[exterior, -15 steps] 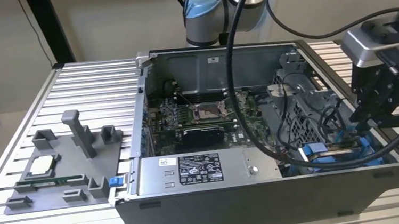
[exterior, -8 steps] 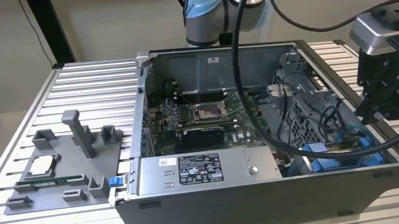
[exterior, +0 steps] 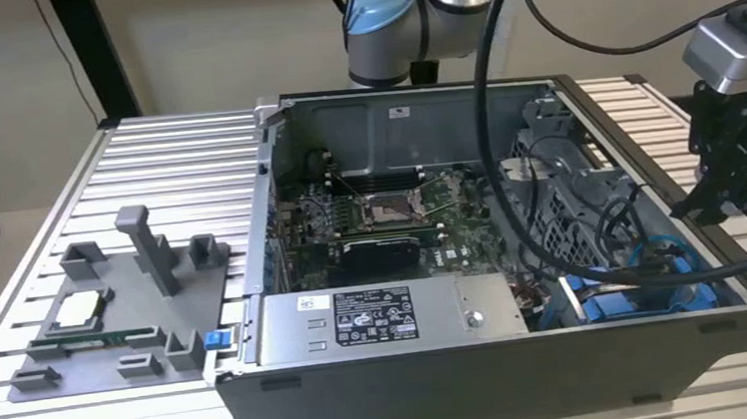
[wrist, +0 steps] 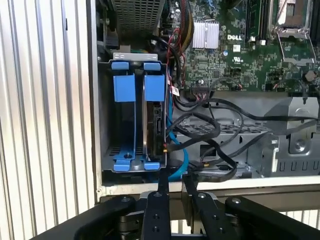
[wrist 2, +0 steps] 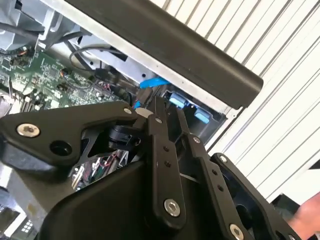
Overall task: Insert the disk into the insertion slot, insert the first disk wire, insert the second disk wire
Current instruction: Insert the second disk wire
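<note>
In the first wrist view the disk (wrist: 153,122) stands on edge in its blue caddy inside the insertion slot (wrist: 131,56), beside a second blue caddy (wrist: 124,87). A blue wire (wrist: 176,147) and a black wire (wrist: 200,131) run to the disk's edge. My gripper (wrist: 173,183) hovers outside the case wall, just off the slot. Its fingers are close together with nothing between them. In the exterior view the gripper (exterior: 700,206) hangs over the case's right wall, above the blue bay (exterior: 621,302). The second wrist view shows the gripper (wrist 2: 167,114) in front of the blue tabs (wrist 2: 180,101).
The open computer case (exterior: 494,380) lies on a slatted metal table (exterior: 168,146). A grey labelled power-supply box (exterior: 355,321) sits at its front and the motherboard (exterior: 388,218) lies in the middle. Black cables (exterior: 533,207) loop over the case. A grey fixture (exterior: 116,330) lies at the exterior view's left.
</note>
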